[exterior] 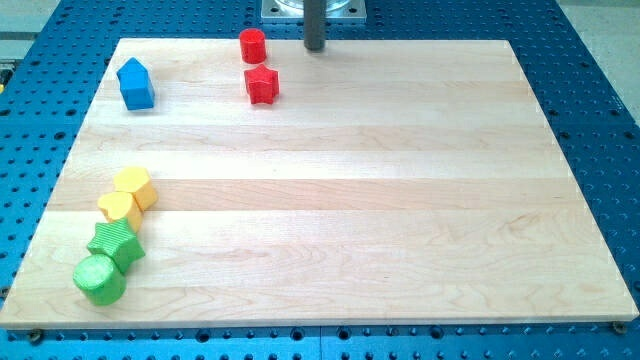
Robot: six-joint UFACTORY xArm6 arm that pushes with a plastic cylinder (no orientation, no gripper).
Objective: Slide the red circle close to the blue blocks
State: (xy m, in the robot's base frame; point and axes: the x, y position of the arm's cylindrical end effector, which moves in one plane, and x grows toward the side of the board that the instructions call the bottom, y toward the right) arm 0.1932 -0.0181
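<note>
The red circle [252, 45] stands near the top edge of the wooden board [330, 200], left of centre. A red star-shaped block [261, 85] lies just below it. Two blue blocks, a triangle and a cube, sit at the upper left; I see no other blue block. My tip [315, 47] is at the board's top edge, to the right of the red circle and apart from it.
At the lower left, a yellow hexagon [135, 187], a second yellow block [119, 209], a green star [116, 245] and a green circle [99, 279] lie in a diagonal chain. Blue perforated table surrounds the board.
</note>
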